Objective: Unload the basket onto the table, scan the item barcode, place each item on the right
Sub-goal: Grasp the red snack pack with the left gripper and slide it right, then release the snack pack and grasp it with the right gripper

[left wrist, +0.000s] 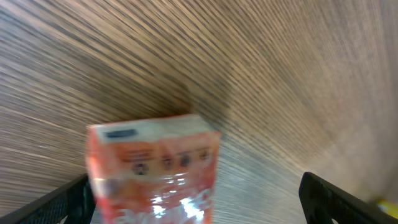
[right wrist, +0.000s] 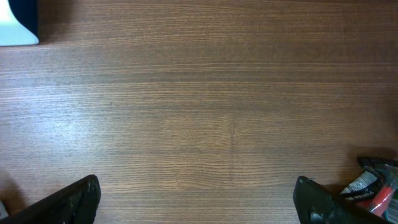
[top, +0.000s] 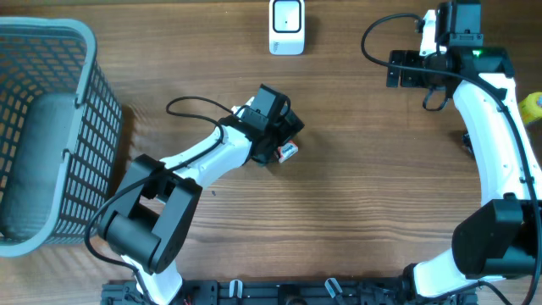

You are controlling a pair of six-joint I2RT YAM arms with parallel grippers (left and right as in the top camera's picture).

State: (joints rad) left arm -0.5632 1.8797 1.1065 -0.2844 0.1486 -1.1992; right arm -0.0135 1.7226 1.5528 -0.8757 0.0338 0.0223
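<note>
Firstly, item: an orange-and-white packet [left wrist: 155,171] sat low and left of centre in the left wrist view, blurred, its print unreadable.
Item from overhead: only a small red-and-white corner of it showed, near the middle of the worktop [top: 364,212], just under the black head of the left arm.
Left pincer [left wrist: 194,190]: wide; its 2 dark fingers [left wrist: 339,199] stood at the lower corners of the wrist view with the packet between them, close to the one at lower left and well apart from the one at lower right. Whether the packet touched the lower-left one could not be told.
Right pincer [right wrist: 196,199]: wide, with only bare wood between its fingers, up in the upper right of the overhead view.
Scanner [top: 286,27]: white with a dark window, at the top centre of the overhead view, well apart from the packet.
Basket [top: 93,102]: grey mesh, filling the left edge of the overhead view.
Other things: a dark-and-red wrapper [right wrist: 373,186] lay at the lower right of the right wrist view, just beside that finger; a yellow object [top: 532,105] sat at the right edge overhead.
</note>
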